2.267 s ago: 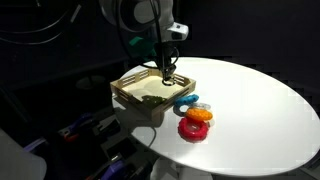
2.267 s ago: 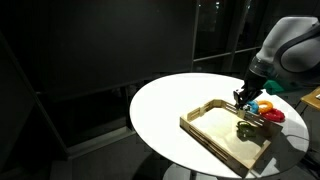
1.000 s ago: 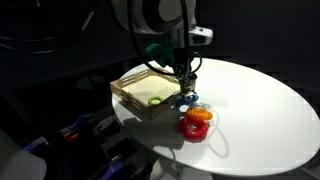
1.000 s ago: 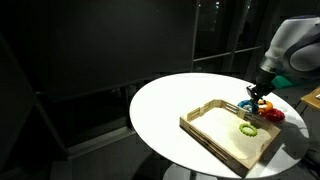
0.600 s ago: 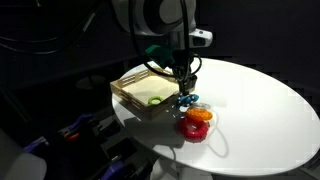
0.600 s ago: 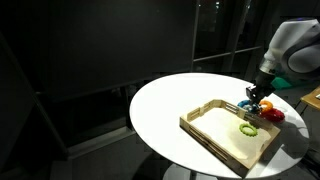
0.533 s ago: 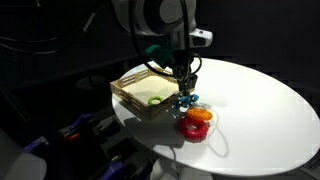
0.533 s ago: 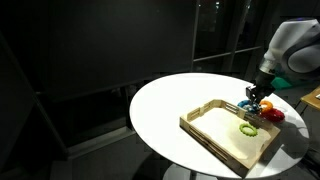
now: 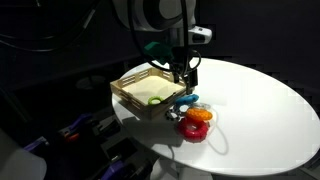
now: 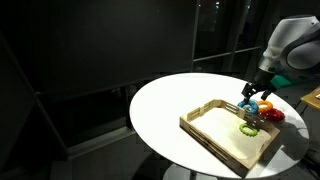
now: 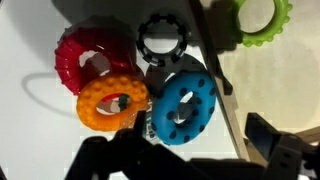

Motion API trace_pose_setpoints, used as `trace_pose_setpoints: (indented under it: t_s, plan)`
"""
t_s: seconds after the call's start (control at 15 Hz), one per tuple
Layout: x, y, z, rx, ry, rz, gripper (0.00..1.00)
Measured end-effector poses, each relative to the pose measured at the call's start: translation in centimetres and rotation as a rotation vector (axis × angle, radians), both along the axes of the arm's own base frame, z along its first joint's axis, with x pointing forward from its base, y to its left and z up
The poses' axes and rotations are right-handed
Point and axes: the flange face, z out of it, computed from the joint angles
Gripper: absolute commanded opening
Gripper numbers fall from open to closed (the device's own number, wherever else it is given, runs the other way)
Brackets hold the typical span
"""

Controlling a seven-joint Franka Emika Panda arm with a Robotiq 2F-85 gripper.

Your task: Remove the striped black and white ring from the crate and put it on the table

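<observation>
The striped black and white ring (image 11: 162, 40) lies flat on the white table (image 11: 30, 125), just outside the crate's wooden wall (image 11: 222, 90). It sits between the red ring (image 11: 82, 58) and the blue ring (image 11: 184, 106), with nothing holding it. My gripper (image 11: 185, 152) hangs open above the blue ring, its dark fingers (image 11: 272, 142) spread wide and empty. In both exterior views the gripper (image 9: 185, 76) (image 10: 250, 99) hovers over the crate's edge (image 9: 128, 84) (image 10: 205, 128) beside the ring cluster. I can make out the striped ring in the first of those views, but hardly in the second.
A yellow-green ring (image 11: 262, 18) (image 9: 155, 99) (image 10: 247, 127) lies inside the crate. An orange ring (image 11: 112, 100) rests against the red and blue ones on the table (image 9: 260, 100). The crate stands near the table's rim, and the surroundings are dark.
The gripper has opened and risen a little above the ring cluster. The striped ring that it carried now lies loose on the table.
</observation>
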Motion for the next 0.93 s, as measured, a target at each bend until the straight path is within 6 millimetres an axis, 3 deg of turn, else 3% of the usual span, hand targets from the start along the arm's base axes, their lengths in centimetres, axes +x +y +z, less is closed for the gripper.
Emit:
trace_pose_setpoints:
  t_s: [0.4, 0.93]
  plan:
    - [-0.6, 1.7, 1.7, 0.104, 0.070, 0.051, 1.00]
    - [-2.5, 2.3, 6.3, 0.150, 0.177, 0.165, 1.00]
